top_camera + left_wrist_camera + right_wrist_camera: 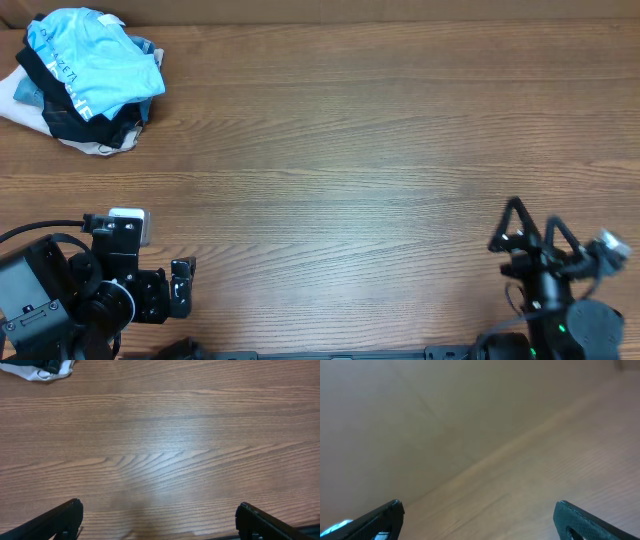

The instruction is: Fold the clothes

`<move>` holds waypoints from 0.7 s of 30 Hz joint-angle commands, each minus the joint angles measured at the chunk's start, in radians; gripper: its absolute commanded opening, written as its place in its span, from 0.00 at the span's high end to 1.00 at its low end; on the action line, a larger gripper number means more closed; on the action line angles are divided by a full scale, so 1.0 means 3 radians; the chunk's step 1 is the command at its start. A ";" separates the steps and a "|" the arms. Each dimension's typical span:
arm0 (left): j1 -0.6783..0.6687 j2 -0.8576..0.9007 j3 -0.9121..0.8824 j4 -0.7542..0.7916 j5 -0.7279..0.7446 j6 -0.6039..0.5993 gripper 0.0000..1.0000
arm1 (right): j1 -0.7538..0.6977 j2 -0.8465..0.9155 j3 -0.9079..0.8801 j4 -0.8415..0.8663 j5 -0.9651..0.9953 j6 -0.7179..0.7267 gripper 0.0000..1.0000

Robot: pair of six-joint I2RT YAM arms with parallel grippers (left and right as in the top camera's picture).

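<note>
The light sky-blue shirt (pixel 95 60) with white lettering lies crumpled on top of a pile at the table's far left corner. My left gripper (pixel 182 285) rests at the near left edge, open and empty, far from the pile; in the left wrist view its fingers (pixel 159 515) frame bare wood. My right gripper (pixel 530 232) sits at the near right edge, open and empty; in the right wrist view its fingers (pixel 479 512) point over bare table toward the back wall.
Under the shirt lie a black garment (pixel 55 85), white fabric (pixel 22 105) and a bit of denim (pixel 150 48). A corner of that pile shows in the left wrist view (pixel 47 370). The wooden table (pixel 350 150) spans the whole view.
</note>
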 commanded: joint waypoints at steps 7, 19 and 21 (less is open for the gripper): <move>-0.0006 -0.0014 0.0008 0.0015 -0.0010 0.0053 0.00 | -0.0005 -0.0149 -0.1085 0.1303 -0.0225 -0.0411 0.00; -0.0006 -0.0014 0.0008 0.0015 -0.0010 0.0053 0.00 | 0.0062 -0.0431 -0.1481 0.1578 -0.0566 -0.1034 0.00; -0.0006 -0.0014 0.0008 0.0015 -0.0010 0.0053 0.00 | 0.0089 -0.0431 -0.1526 0.1597 -0.0537 -0.1031 0.00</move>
